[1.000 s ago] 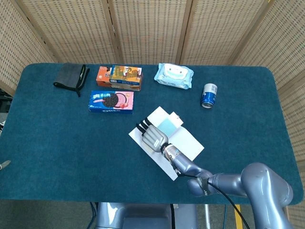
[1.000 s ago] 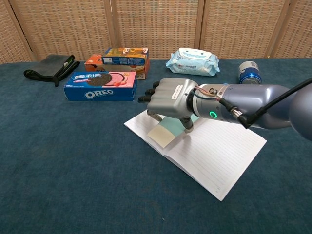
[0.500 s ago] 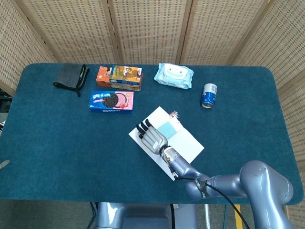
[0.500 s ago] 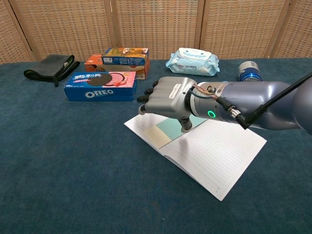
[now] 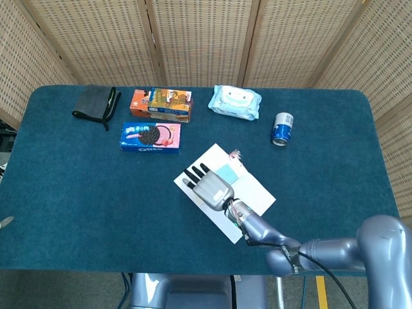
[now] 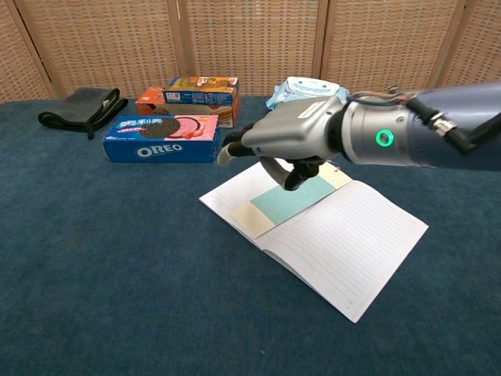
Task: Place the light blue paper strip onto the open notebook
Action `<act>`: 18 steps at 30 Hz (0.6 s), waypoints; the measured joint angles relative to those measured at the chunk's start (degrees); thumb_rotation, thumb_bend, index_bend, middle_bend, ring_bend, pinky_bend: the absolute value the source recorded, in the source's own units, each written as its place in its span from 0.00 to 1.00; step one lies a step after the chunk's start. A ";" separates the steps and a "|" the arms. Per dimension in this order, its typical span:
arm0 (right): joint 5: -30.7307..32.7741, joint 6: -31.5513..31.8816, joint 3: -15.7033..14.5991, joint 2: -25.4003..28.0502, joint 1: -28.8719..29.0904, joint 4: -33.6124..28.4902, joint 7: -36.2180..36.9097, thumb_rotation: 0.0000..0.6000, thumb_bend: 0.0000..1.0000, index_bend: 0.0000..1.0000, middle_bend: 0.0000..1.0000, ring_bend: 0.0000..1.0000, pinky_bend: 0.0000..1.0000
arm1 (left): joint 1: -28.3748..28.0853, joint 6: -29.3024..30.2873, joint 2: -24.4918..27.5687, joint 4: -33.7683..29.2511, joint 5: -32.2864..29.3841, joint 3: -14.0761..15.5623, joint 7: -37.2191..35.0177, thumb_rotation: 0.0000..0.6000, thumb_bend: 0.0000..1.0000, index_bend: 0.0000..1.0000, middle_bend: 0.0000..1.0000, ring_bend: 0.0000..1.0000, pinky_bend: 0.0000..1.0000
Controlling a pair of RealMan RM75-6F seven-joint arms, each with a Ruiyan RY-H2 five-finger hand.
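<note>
Now the right hand has lifted clear of the notebook, where a second ago it was pressed low over the page; it hovers above with fingers spread and nothing in them. The blue strip lies flat on the left page, untouched, its near end just beside a cream patch at the page edge. By the look of it the placing is done and the arm is pulling back. Only a fingertip of the left hand shows, at the left edge of the head view. The Oreo box and can sit well apart on the counter.
</note>
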 measured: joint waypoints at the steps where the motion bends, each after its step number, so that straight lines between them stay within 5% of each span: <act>1: -0.38 -0.81 0.14 1.20 -0.76 -0.94 2.91 1.00 1.00 0.00 0.00 0.00 0.06 | 0.04 0.11 0.02 -0.07 0.26 0.07 -0.02 1.00 0.00 0.00 0.00 0.00 0.00; 8: -5.02 -4.82 -0.87 8.33 -7.73 -5.29 17.98 1.00 1.00 0.00 0.00 0.00 0.02 | 0.42 0.92 0.02 -0.14 2.45 0.81 -0.35 1.00 0.00 0.00 0.00 0.00 0.00; 18: -0.65 -3.33 -1.84 2.03 -6.52 -2.14 16.08 1.00 1.00 0.00 0.00 0.00 0.02 | 1.50 2.99 0.03 -0.18 4.55 1.52 -1.33 1.00 0.00 0.00 0.00 0.00 0.00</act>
